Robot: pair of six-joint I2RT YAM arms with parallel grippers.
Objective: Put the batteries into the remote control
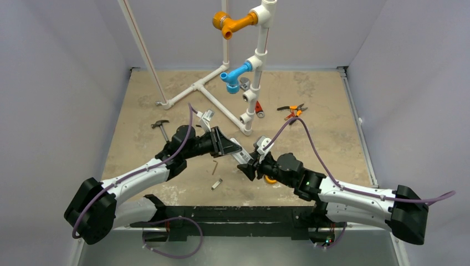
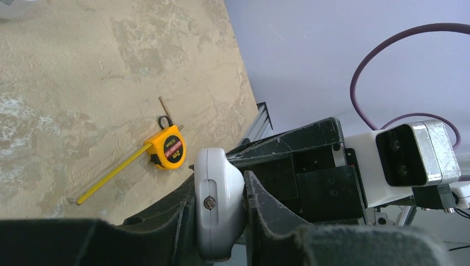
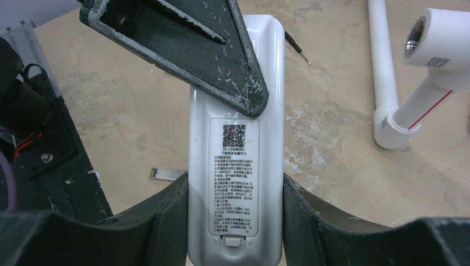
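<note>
The white remote control (image 1: 239,155) is held above the table between both grippers. My left gripper (image 1: 226,145) is shut on one end of it; in the left wrist view that end (image 2: 219,194) shows edge-on between the fingers, with a small screw in it. My right gripper (image 1: 250,165) is shut on the other end. In the right wrist view the remote's back (image 3: 235,166) faces the camera with its labelled battery cover closed, my right gripper (image 3: 235,191) clamping its sides and a left finger (image 3: 221,61) lying over its far half. No red batteries are in view.
A white PVC pipe frame (image 1: 221,102) with orange and blue fittings stands at the back. A hammer (image 1: 161,128), pliers (image 1: 292,111), a red-handled tool (image 1: 259,108), a small silver piece (image 1: 217,184) and a yellow tape measure (image 2: 168,147) lie on the table.
</note>
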